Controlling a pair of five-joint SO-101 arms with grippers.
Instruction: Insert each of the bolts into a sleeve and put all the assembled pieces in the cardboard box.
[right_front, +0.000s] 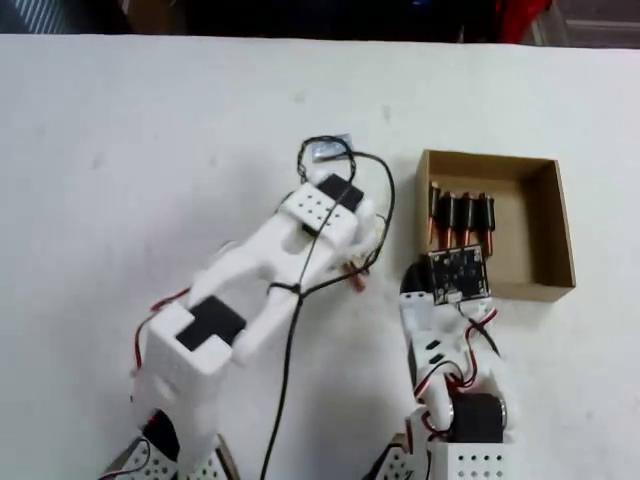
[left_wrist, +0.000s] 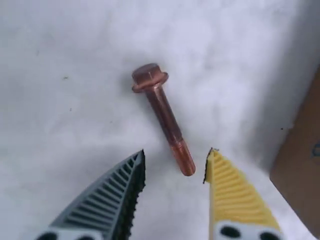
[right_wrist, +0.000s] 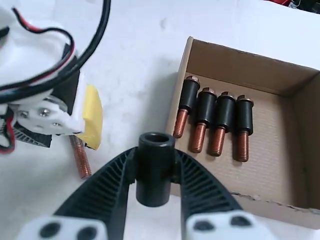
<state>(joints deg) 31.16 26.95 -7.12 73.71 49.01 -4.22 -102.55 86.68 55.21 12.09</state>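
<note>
Tabletop (left_wrist: 75, 50) bolt (left_wrist: 164, 117) lies flat, threaded end toward left tool (left_wrist: 176, 151).

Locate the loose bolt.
Left wrist view: the bolt lies flat on the table, just ahead of the open left gripper, near the cardboard box.

1. The bolt (left_wrist: 162, 117) is copper-coloured metal with a dull sheen, smooth along the shank and threaded at the tip.
2. The table (left_wrist: 60, 50) is white, matt and faintly mottled.
3. The sleeve (right_wrist: 155, 172) is black, matt and smooth, and looks like plastic.
4. The box (right_wrist: 240, 65) is brown cardboard, matt and fibrous.
5. The left gripper (left_wrist: 176, 151) has ribbed plastic fingers (left_wrist: 107, 200), 1 grey and 1 yellow. The right gripper (right_wrist: 155, 155) has black ribbed plastic.
6. The 4 pieces (right_wrist: 215, 122) in the box show threaded copper metal and matt black.
</note>
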